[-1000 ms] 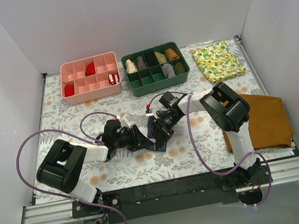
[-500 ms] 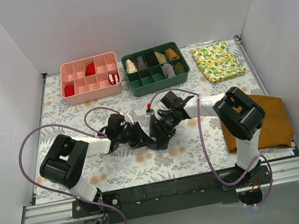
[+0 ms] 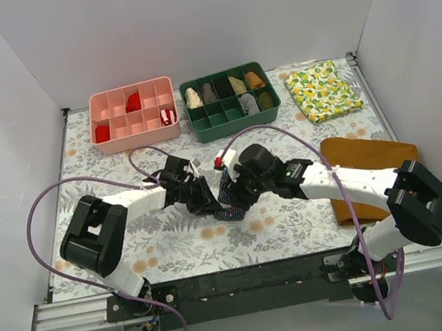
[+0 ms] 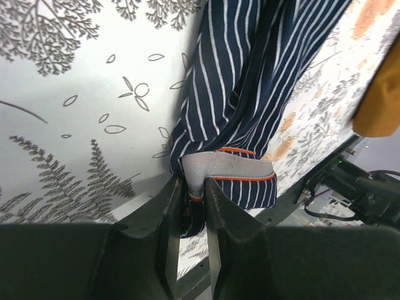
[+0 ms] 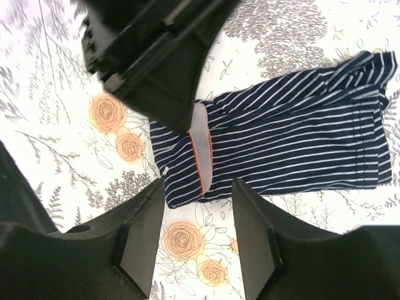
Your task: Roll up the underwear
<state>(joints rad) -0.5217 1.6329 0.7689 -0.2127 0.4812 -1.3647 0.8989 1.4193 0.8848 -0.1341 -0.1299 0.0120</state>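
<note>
Soft striped boxer-short underwear (image 5: 294, 150): was dark navy with thin pale blue stripes.
Elastic underwear waistband (image 4: 228, 167): was grey, edged with orange lines.
Flat printed table cover (image 3: 176, 250): was white, printed with grey ferns and leaves and orange roses.
Pink plastic divided tray (image 3: 138, 141): was salmon pink; contents were red, one red-and-white striped.
Green plastic divided tray (image 3: 235, 126): was dark green; contents were cream, brown, olive, ochre and grey-striped.
Folded lemon-print cloth (image 3: 323, 90): was white with yellow lemons and green leaves.
Plain folded cloth (image 3: 373, 152): was mustard brown, unpatterned.
Left gripper (image 4: 187, 187): was black.
Right gripper (image 5: 199, 187): was black.
</note>
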